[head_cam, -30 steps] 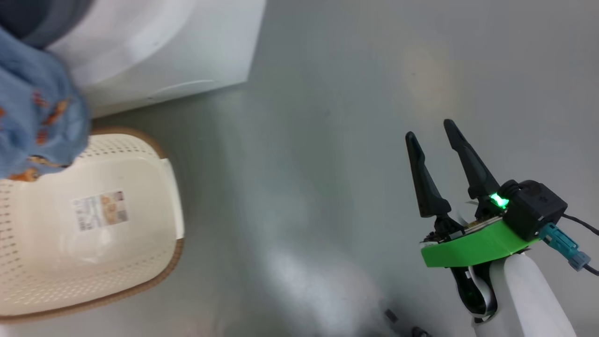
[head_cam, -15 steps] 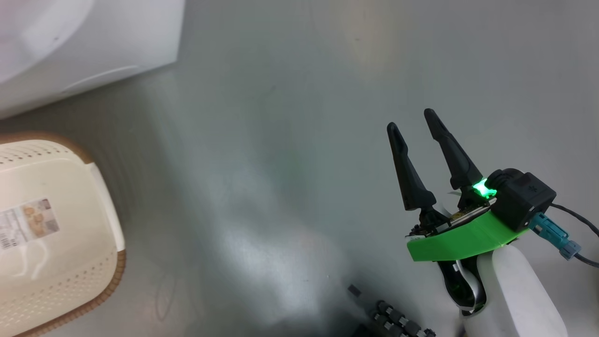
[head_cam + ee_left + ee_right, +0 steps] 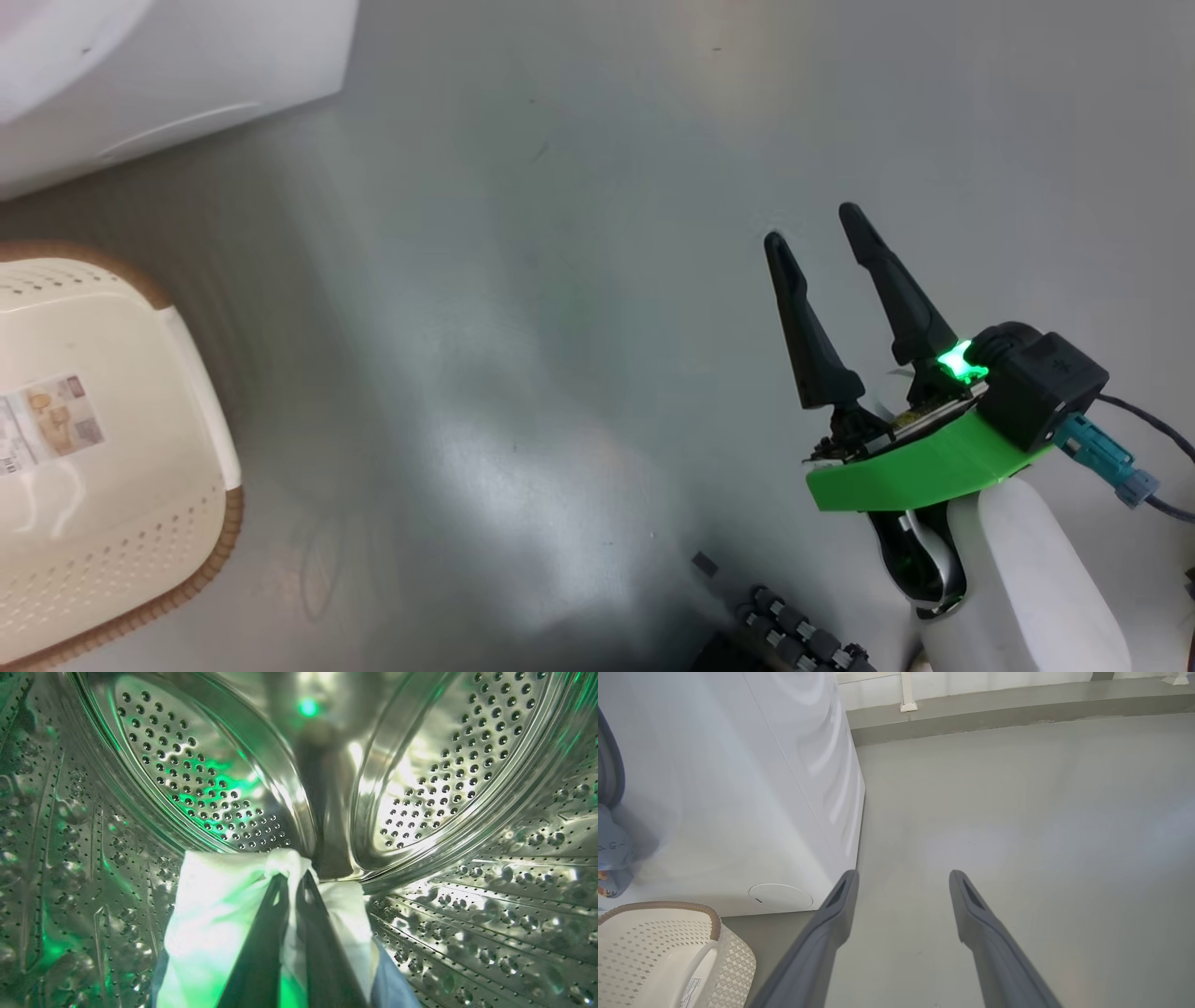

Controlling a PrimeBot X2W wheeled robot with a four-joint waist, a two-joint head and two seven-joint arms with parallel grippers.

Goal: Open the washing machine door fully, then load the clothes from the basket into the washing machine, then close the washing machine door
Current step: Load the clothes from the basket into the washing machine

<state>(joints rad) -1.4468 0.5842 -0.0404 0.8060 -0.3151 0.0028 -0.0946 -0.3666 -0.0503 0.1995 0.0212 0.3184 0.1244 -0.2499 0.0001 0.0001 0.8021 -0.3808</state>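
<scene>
My left gripper (image 3: pixel 293 877) is deep inside the washing machine's steel perforated drum (image 3: pixel 467 765), shut on a bunched white cloth (image 3: pixel 215 914). Light blue fabric (image 3: pixel 392 989) hangs below it. The washing machine (image 3: pixel 140 84) shows as a white corner at the top left of the head view, with the cream basket (image 3: pixel 201 574) on the floor before it, its label sticker showing. My right gripper (image 3: pixel 809 226) hovers open over bare floor, nothing between its fingers. In the right wrist view my right gripper (image 3: pixel 903 877) points past the washing machine (image 3: pixel 738 788); blue printed fabric (image 3: pixel 609 858) hangs at its front above the basket (image 3: pixel 668 904). The door is out of view.
Grey floor (image 3: pixel 560 327) stretches right of the machine. A round service flap (image 3: pixel 781 896) sits low on the machine's front. A raised ledge with a white post foot (image 3: pixel 908 705) runs along the far wall. A dark ribbed part (image 3: pixel 794 644) of my base shows at the bottom.
The head camera has swung right, so the machine and basket sit further left and the blue fabric has left that view. My right gripper stays open in about the same pose.
</scene>
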